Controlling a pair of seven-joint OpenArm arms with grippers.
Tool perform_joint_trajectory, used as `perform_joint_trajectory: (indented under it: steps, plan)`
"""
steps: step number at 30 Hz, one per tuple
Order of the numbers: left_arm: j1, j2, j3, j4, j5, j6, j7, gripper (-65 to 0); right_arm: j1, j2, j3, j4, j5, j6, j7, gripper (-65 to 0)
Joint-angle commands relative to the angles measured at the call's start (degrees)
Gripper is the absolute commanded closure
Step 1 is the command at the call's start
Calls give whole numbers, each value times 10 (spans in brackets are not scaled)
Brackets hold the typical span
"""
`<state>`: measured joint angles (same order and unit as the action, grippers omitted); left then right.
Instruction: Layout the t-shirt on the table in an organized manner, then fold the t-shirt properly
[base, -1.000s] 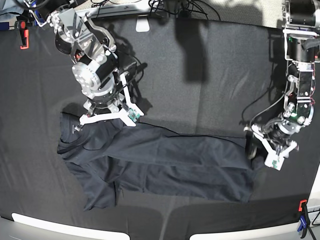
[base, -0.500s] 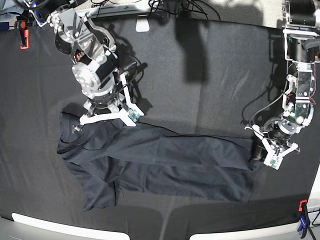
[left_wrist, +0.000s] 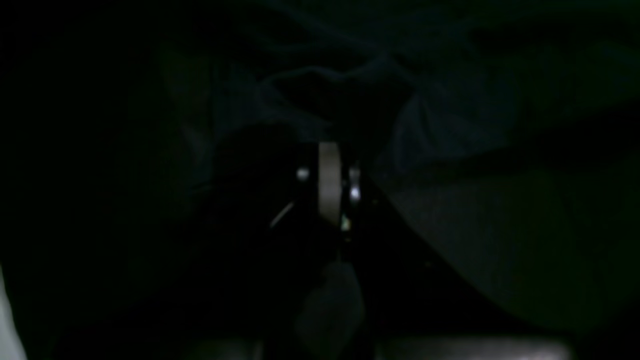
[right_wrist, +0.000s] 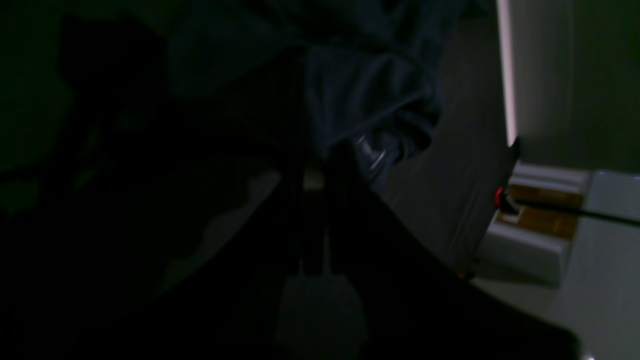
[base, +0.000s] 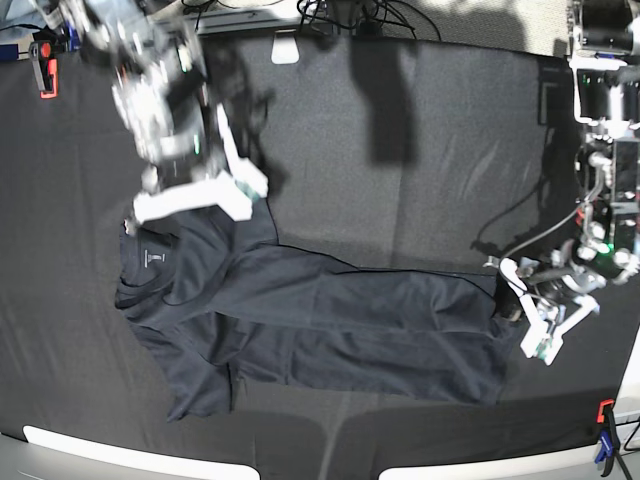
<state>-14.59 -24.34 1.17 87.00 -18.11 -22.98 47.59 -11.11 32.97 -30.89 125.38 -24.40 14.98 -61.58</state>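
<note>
The dark slate-grey t-shirt (base: 330, 325) lies lengthwise across the black table (base: 400, 170), collar and white label (base: 152, 257) at the left. My right gripper (base: 235, 205) is shut on the shirt's upper shoulder edge, which is drawn up toward it. In the right wrist view the fabric (right_wrist: 370, 100) bunches at that gripper (right_wrist: 320, 160). My left gripper (base: 508, 300) is shut on the hem at the shirt's right end. The left wrist view is very dark; rumpled cloth (left_wrist: 450, 125) sits just beyond the closed gripper (left_wrist: 330, 150).
A red clamp (base: 45, 70) grips the table's far left edge, and a red and blue clamp (base: 605, 440) holds the near right corner. Cables (base: 350, 15) lie along the back edge. White strips (base: 130, 460) border the front.
My left gripper closed on the hem and shifted slightly toward the front. The right arm moved up and to the left, pulling the shoulder edge with it.
</note>
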Motion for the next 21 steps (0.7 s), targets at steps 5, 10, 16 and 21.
perform_joint_trajectory:
  steps: [5,10,16,21]
  plan:
    - [-6,-6,-4,93,-6,-1,70,0,-75,28,6,76,-70,-15,-26,0]
    - [45,-6,-4,198,-4,-1,114,0,-154,63,6,96,-121,-55,-26,0]
    - [138,-6,-4,292,52,-1,130,0,-249,100,6,96,-178,-96,-29,0]
    - [205,-35,-5,330,91,-1,146,0,-338,111,6,96,-247,-127,-30,0]
